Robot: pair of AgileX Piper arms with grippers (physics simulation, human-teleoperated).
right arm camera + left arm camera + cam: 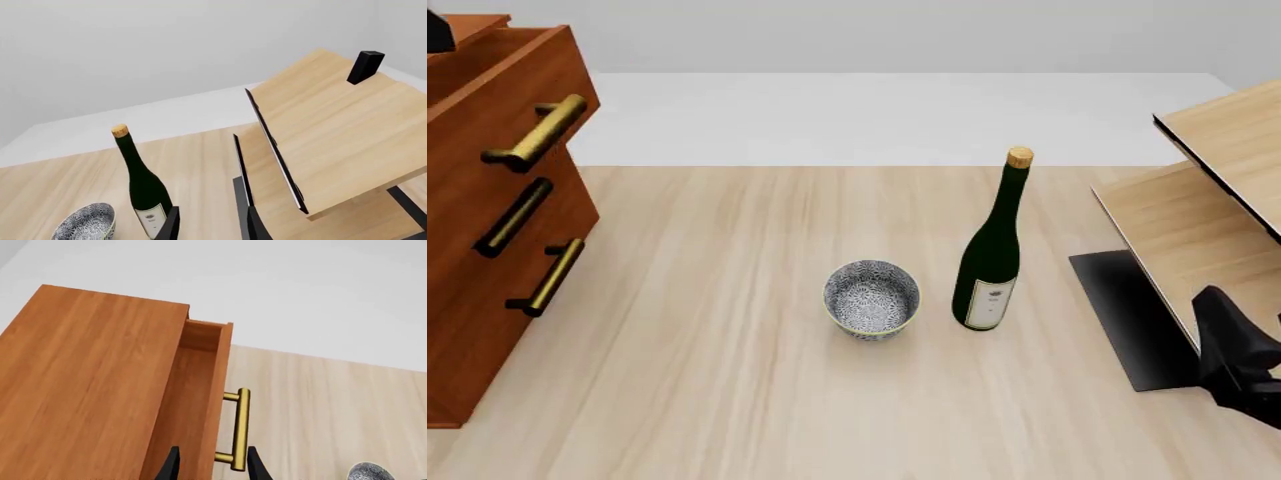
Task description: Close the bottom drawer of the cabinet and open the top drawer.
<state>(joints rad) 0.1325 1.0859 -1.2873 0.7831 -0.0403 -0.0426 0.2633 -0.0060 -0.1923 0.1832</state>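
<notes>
Over at the cabinet (80,380) now. Looking down the left gripper (212,465): spread wide, clamped on nothing, above and behind the front panel of the top drawer (193,390) and the near end of its brass handle (241,425). Slid partway out of the cabinet, showing a slot of open box behind the panel. Not fully out by the look of it, so probably mid-pull.

Down at the cabinet's foot, the bottom drawer (494,340): seems flush with the middle one above it, so likely shut and done with.

For the pull itself: better to hook or pinch nearer the middle of the bar than its end, to keep the drawer from twisting in its runners. Close firmly on the bar first, or at least seat one finger behind it. Then draw straight out from the cabinet face, level, along the drawer's own line of travel. No lifting, no sideways drift. Ease off near the end of the slide rather than yanking.

Well away from the cabinet, the right gripper (210,225): also apart, holding nothing, parked by the pale shelf unit (333,125) on the far side of the table from the cabinet. Between it and the cabinet, a patterned bowl (872,298) and a green bottle (993,250), both well clear of the drawer's path. Best left idle there.
</notes>
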